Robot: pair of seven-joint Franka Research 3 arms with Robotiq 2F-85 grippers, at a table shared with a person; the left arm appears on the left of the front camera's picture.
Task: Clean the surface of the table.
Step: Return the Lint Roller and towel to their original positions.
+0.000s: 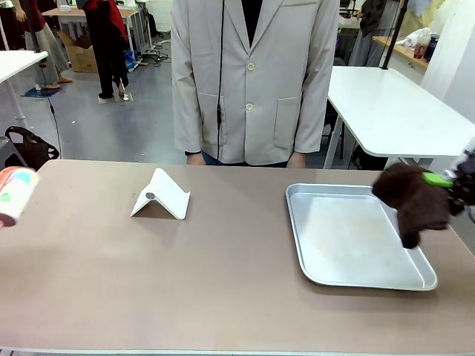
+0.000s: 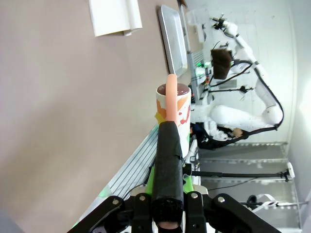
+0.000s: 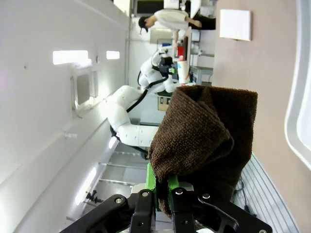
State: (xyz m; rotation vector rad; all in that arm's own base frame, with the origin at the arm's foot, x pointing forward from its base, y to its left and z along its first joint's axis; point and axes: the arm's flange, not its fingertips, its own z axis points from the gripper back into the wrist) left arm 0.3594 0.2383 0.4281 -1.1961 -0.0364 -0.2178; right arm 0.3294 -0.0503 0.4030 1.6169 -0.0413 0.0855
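The wide, matte taupe-brown bench [image 1: 223, 282] spans the front view, with a person in a beige jacket [image 1: 252, 74] standing at its far edge. The left fingers [image 2: 170, 92] are closed on a white mug with red, orange and green print [image 2: 183, 121], held tipped sideways at the bench's left end. The right fingers [image 1: 438, 179] are clamped tight on a dark brown fuzzy cloth [image 1: 414, 202], which hangs over the right rim of a silver rectangular metal tray [image 1: 297, 226]. A white folded stand [image 1: 160, 194] sits on the bench left of the tray, well apart from it.
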